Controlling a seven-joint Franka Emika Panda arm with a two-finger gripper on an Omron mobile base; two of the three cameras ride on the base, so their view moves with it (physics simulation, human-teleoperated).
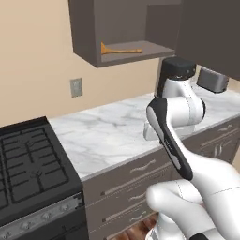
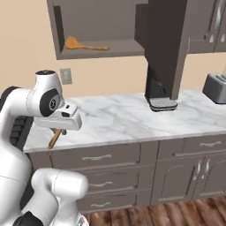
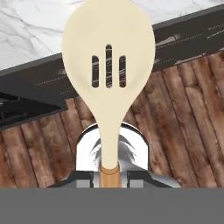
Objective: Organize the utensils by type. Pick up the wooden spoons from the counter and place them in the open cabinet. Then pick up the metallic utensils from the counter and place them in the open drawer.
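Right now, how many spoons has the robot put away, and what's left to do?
One wooden spoon already lies on the shelf of the open cabinet. The gripper is shut on the second one, a slotted spoon with a pale bowl, held out past the counter edge above the wood floor. It still has to go up into the cabinet. No metal utensils are visible here, so I cannot tell about that part.

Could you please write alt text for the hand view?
The hand grips a wooden spoon by its orange-brown handle; its pale slotted bowl fills the upper frame. Behind it lie the wooden floor and the marble counter.
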